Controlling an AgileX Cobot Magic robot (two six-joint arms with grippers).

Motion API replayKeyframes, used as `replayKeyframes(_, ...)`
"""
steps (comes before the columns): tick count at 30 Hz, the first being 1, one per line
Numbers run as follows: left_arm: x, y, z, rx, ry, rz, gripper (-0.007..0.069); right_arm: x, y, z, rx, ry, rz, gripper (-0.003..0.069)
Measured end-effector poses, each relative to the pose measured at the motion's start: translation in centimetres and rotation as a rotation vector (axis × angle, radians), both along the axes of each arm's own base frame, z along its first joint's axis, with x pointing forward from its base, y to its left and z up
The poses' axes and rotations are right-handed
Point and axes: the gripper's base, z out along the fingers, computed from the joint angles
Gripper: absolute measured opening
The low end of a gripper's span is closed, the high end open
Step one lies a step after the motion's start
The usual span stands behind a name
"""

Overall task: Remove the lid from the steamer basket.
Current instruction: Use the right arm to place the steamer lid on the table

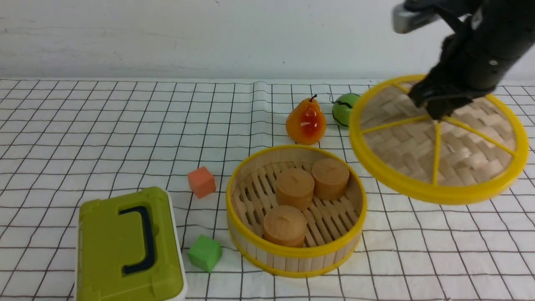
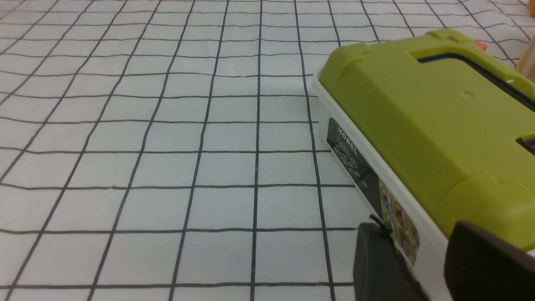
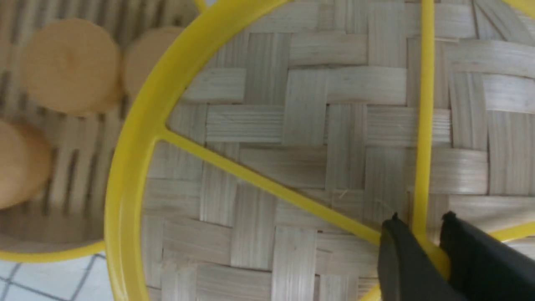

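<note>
Beyond the black-gridded white tabletop (image 1: 138,121), a plain pale wall (image 1: 188,37).

— Where do we look from?
— Our front view faces forward over the white gridded tabletop (image 1: 138,125); two wrist views look closer.
— What do we share?
— Front and right wrist: the round yellow-rimmed bamboo basket (image 1: 296,246).

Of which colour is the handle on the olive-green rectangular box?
The dark handle is navy blue, almost black; the front view shows it best.
</note>
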Motion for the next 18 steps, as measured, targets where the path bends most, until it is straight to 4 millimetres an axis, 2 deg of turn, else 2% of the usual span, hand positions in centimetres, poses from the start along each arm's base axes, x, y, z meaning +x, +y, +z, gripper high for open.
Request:
replayKeyframes(3, 0.0, 0.0, 0.0, 0.0, 0.0, 0.0, 0.0239, 0.6, -3.1, -3.2, 0.032, 0.03, -0.102, 0.0105)
replayKeyframes(5, 0.0, 0.0, 0.0, 0.0, 0.0, 0.0, 0.0239, 0.9, -4.3, -5.2, 0.06, 0.033, -0.148, 0.0105)
replayKeyframes(6, 0.0, 0.0, 0.0, 0.0, 0.0, 0.0, 0.0239, 1.0, -4.4, -5.4, 0.065, 0.027, -0.152, 0.0105)
replayKeyframes(7, 0.0, 0.0, 0.0, 0.0, 0.0, 0.0, 0.0239, 1.3, -5.0, -7.0, 0.09, 0.029, -0.181, 0.0105)
replayKeyframes(8, 0.0, 0.0, 0.0, 0.0, 0.0, 0.0, 0.0239, 1.4, -5.2, -8.0, 0.097, 0.038, -0.191, 0.0105)
replayKeyframes(9, 0.0, 0.0, 0.0, 0.0, 0.0, 0.0, 0.0239, 1.4, -5.2, -8.2, 0.1, 0.039, -0.195, 0.0105)
replayKeyframes(14, 0.0, 0.0, 0.0, 0.0, 0.0, 0.0, 0.0239, 2.5, -5.4, -12.9, 0.104, 0.073, -0.215, 0.0105)
replayKeyframes(15, 0.0, 0.0, 0.0, 0.0, 0.0, 0.0, 0.0239, 2.5, -5.4, -13.0, 0.103, 0.076, -0.216, 0.0105)
replayKeyframes(17, 0.0, 0.0, 0.0, 0.0, 0.0, 0.0, 0.0239, 3.0, -5.4, -14.6, 0.1, 0.103, -0.219, 0.0105)
replayKeyframes(18, 0.0, 0.0, 0.0, 0.0, 0.0, 0.0, 0.0239, 3.0, -5.4, -14.6, 0.1, 0.103, -0.219, 0.0105)
